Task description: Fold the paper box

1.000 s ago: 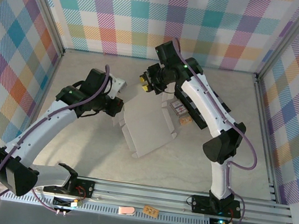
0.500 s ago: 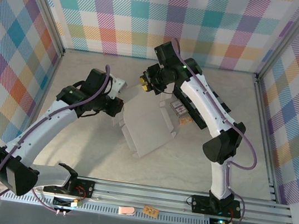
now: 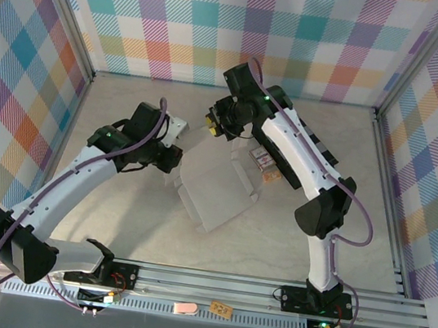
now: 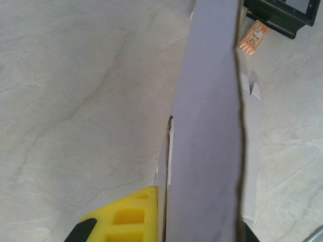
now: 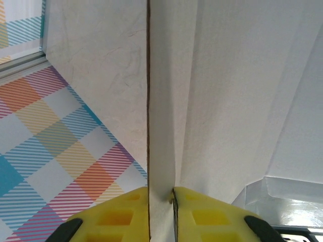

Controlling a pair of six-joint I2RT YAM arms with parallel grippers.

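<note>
No legible text or numbers; marks on the small orange tag (image 3: 221, 307) too small.

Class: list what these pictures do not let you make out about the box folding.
- Left wrist view: the paper box hides the left tool's far finger.
- Right wrist view: the frame edges cut off the box, so its whole shape is unclear.
- Top view: the print on the card packs is too small to read.

Left arm (image 3: 66, 191) arcs from the near-left bench (image 3: 264, 245) edge to mid-bench. Left hand (image 3: 172, 159) is clamped on a panel of the paper box (image 3: 214, 184). Right arm (image 3: 302, 160) comes up from the near-right edge, elbow bent, and reaches far-centre. Right hand (image 3: 213, 124) has its yellow fingers (image 5: 116, 218) part open around a box flap.
</note>
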